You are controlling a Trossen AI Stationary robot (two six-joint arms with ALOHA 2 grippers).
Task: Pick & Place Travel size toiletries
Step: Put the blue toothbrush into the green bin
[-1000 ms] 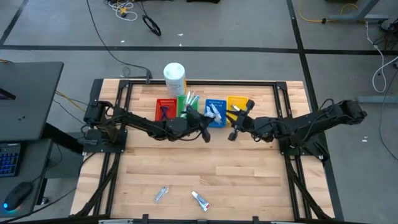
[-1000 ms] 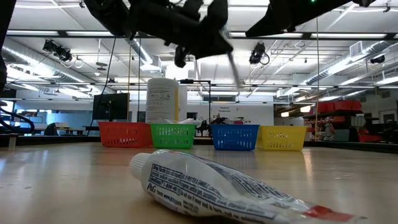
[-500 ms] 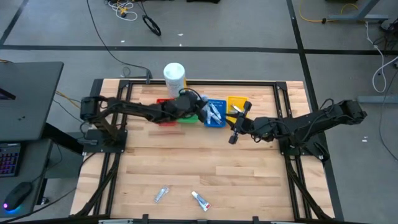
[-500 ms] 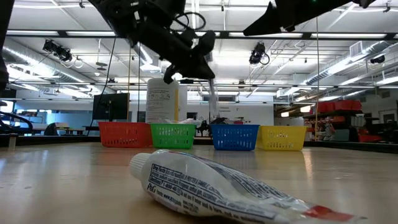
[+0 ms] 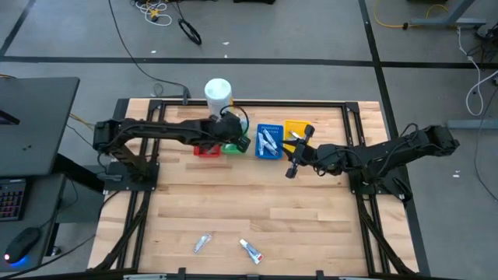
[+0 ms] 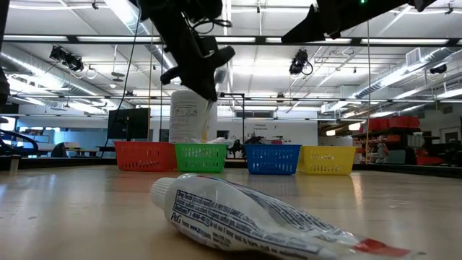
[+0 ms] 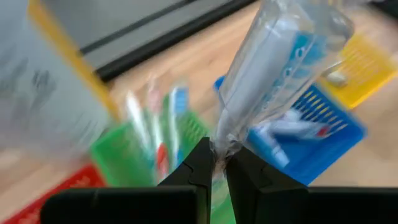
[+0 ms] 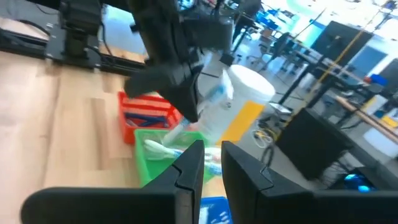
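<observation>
My left gripper [image 7: 217,165] hovers over the green bin [image 5: 236,145], beside the white canister [image 5: 219,95], shut on a toothbrush in a clear wrapper [image 7: 273,68]. The low view shows the wrapper [image 6: 211,108] above the bins. The green bin [image 7: 134,146] holds more toothbrushes, and the blue bin [image 5: 268,141] holds white tubes. My right gripper [image 8: 212,163] waits in the air near the yellow bin [image 5: 296,131], its fingers a little apart with nothing between them. A silvery tube [image 5: 202,243] and a white tube [image 5: 250,250] lie near the table's front edge. My left gripper pinches the crimped end of the clear wrapper [image 7: 219,149] between its two fingertips. The fingers slant downward from the table's left. The wrapped toothbrush sticks out beyond the fingertips, lifted clear above the green bin.
The red bin [image 5: 206,148] stands left of the green one, in a row with the blue and yellow bins along the far side. The white tube [image 6: 245,217] lies close to the low camera. Bare wood spreads across the table's middle.
My left gripper has carried the wrapped toothbrush toward the table's far left, from in front of the green and blue bins to over the green bin beside the canister. Its wrist has tipped along the way. The hold stayed shut.
</observation>
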